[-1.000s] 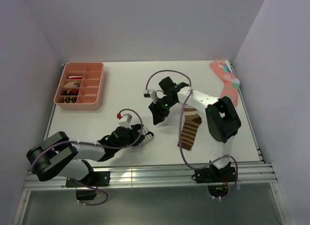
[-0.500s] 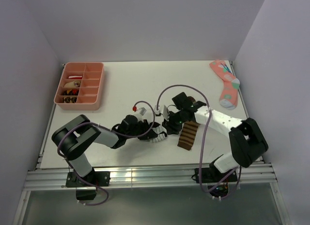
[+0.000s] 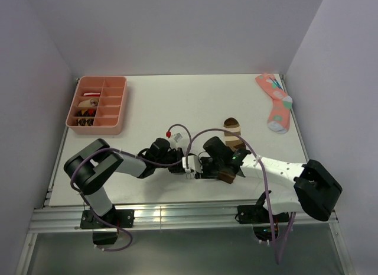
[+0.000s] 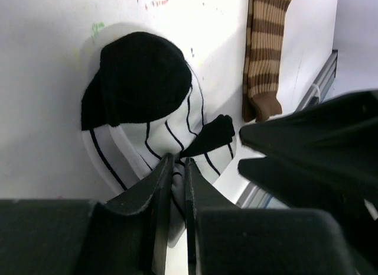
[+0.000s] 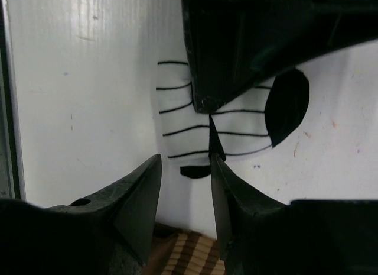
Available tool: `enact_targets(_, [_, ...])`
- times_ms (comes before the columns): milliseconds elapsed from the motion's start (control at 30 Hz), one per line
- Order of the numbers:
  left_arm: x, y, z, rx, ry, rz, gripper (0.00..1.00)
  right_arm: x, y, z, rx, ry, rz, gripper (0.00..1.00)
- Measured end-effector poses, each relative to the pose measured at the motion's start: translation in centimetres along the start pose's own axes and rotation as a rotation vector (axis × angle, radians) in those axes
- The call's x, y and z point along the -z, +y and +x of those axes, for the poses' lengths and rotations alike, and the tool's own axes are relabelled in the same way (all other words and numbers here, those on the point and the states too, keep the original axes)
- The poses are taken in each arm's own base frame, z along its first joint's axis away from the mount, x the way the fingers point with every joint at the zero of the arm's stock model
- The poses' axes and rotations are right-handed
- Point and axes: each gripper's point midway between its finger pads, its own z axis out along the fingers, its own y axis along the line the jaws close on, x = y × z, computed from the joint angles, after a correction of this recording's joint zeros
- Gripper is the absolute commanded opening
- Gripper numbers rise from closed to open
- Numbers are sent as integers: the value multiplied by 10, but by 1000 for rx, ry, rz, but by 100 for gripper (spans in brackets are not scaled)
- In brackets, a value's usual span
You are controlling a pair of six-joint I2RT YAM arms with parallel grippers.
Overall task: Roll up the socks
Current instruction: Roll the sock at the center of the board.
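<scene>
Our left gripper (image 4: 177,164) was pinched on the white striped sock (image 4: 147,127); our right gripper (image 5: 185,165) hung spread beside it. We judged rolling barely begun, the brown-and-tan sock (image 4: 263,50) lying flat.

No words, numbers, labels or brand marks are showing legibly in any view. The white sock (image 4: 147,133) just ahead of the left hand (image 4: 177,162) is carrying only thin black stripes and solid black patches. The brown sock (image 4: 263,50) beyond it is showing only bands. The small coloured flecks on the bench (image 4: 47,80) past the socks are not forming letters. The right hand (image 5: 186,162) is showing plain black surfaces.
</scene>
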Motion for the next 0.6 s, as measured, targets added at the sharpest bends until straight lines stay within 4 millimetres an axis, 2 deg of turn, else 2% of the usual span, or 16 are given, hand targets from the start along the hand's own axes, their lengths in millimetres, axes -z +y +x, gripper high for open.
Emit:
enact_targets(267, [4, -1, 11, 37, 57, 9, 0, -12, 10, -24, 117, -29, 19, 45])
enact_targets(600, [10, 1, 18, 63, 88, 12, 0, -21, 26, -19, 172, 17, 13, 42])
